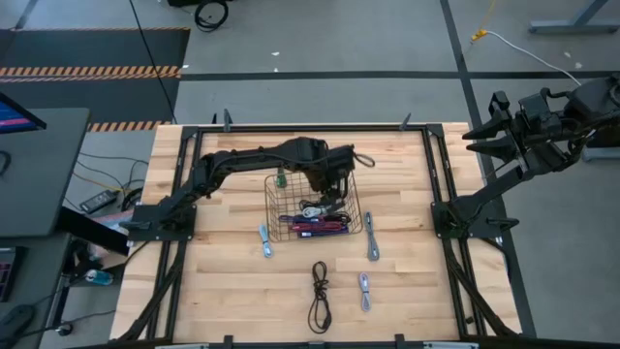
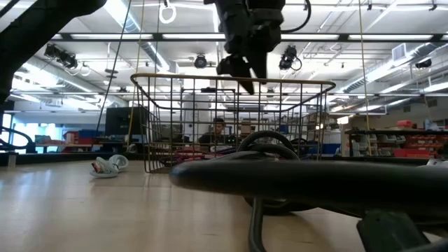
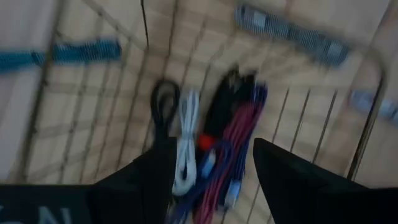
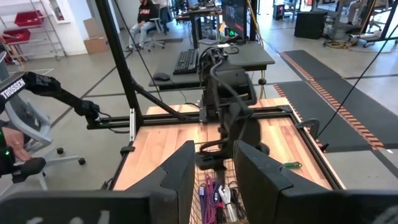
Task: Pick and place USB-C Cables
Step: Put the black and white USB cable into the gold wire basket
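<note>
A dark wire-mesh basket (image 1: 312, 208) stands mid-table. On its floor lie several USB-C cables (image 1: 320, 225): black (image 3: 163, 102), white (image 3: 186, 143), magenta (image 3: 239, 140) and purple. My left gripper (image 3: 214, 168) hangs open above them, over the basket (image 2: 241, 70), pointing steeply down with nothing between its fingers. Other cables lie on the table: a green one (image 1: 281, 179) by the basket's far left side, pale ones (image 1: 265, 240) (image 1: 372, 237) (image 1: 364, 289) and a long black one (image 1: 319, 296) nearer the front. My right gripper (image 4: 214, 168) waits open, raised past the table's far right corner (image 1: 489, 131).
Black frame rails (image 1: 431, 165) border the wooden table. In the low view the black cable (image 2: 280, 175) lies close in front of the basket (image 2: 231, 126), with a pale cable (image 2: 108, 166) to its left. A person sits in the room behind.
</note>
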Controlling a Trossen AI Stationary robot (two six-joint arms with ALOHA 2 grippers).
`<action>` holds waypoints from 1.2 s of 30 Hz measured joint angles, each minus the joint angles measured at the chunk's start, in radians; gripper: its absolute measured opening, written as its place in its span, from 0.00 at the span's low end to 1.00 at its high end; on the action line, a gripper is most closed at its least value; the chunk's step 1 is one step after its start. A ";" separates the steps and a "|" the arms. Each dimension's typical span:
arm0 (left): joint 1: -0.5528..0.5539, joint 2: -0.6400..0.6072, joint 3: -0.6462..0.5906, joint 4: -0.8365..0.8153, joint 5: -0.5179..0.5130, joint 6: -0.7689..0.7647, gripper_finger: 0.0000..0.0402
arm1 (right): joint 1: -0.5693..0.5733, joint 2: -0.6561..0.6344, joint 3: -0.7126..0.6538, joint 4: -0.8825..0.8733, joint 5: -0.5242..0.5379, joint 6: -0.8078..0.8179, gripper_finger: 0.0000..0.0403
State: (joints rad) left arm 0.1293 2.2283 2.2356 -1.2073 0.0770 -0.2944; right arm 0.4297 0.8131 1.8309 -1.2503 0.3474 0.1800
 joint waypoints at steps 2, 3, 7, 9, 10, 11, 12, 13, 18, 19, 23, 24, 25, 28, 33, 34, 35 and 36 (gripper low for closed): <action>0.016 -0.004 0.021 0.017 0.005 -0.023 0.54 | 0.000 0.000 0.000 0.000 0.005 0.000 0.29; 0.022 -0.006 0.038 0.033 0.006 -0.036 0.54 | 0.000 0.000 0.000 0.000 0.009 0.000 0.29; 0.038 -0.013 0.121 0.066 0.006 -0.035 0.54 | 0.000 0.000 0.000 0.000 0.024 -0.001 0.29; 0.038 -0.057 0.098 0.138 0.010 -0.035 0.54 | 0.000 0.000 0.000 0.000 0.024 0.000 0.29; 0.038 -0.073 0.099 0.149 0.010 -0.035 0.54 | 0.000 0.000 0.000 -0.002 0.024 0.000 0.29; 0.038 -0.092 0.108 0.167 0.007 -0.035 0.54 | 0.000 0.000 0.000 -0.003 0.024 0.003 0.29; 0.036 -0.111 0.116 0.167 -0.005 -0.035 0.54 | 0.000 0.000 0.000 -0.008 0.026 0.009 0.29; 0.030 -0.130 0.121 0.165 -0.022 -0.035 0.54 | 0.000 0.000 0.000 -0.019 0.027 0.024 0.29; -0.005 -0.251 0.115 0.163 -0.212 -0.031 0.54 | 0.000 0.003 0.000 -0.179 0.083 0.178 0.29; -0.016 -0.275 0.115 0.162 -0.260 -0.028 0.54 | 0.000 0.005 0.000 -0.224 0.092 0.232 0.29; -0.070 -0.342 0.115 0.146 -0.448 -0.021 0.54 | -0.001 0.009 -0.046 -0.320 0.081 0.424 0.29; -0.085 -0.356 0.115 0.144 -0.491 -0.021 0.54 | -0.001 0.007 -0.072 -0.312 0.052 0.439 0.29; -0.099 -0.364 0.115 0.137 -0.529 -0.021 0.54 | -0.001 0.007 -0.097 -0.302 0.025 0.454 0.29; -0.143 -0.381 0.115 0.126 -0.630 -0.029 0.54 | -0.001 0.009 -0.192 -0.302 -0.037 0.526 0.29; -0.200 -0.385 0.114 0.101 -0.757 -0.038 0.54 | -0.001 0.011 -0.399 -0.299 -0.105 0.675 0.29; -0.209 -0.386 0.114 0.098 -0.771 -0.043 0.54 | -0.001 0.011 -0.439 -0.296 -0.118 0.714 0.29; -0.217 -0.386 0.114 0.090 -0.780 -0.052 0.54 | -0.001 0.011 -0.479 -0.289 -0.131 0.754 0.29; -0.224 -0.386 0.114 0.077 -0.787 -0.062 0.54 | -0.001 0.010 -0.522 -0.270 -0.138 0.792 0.29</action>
State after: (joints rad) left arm -0.0948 1.8427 2.3497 -1.1299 -0.7099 -0.3562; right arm 0.4290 0.8236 1.3090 -1.5207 0.2090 0.9716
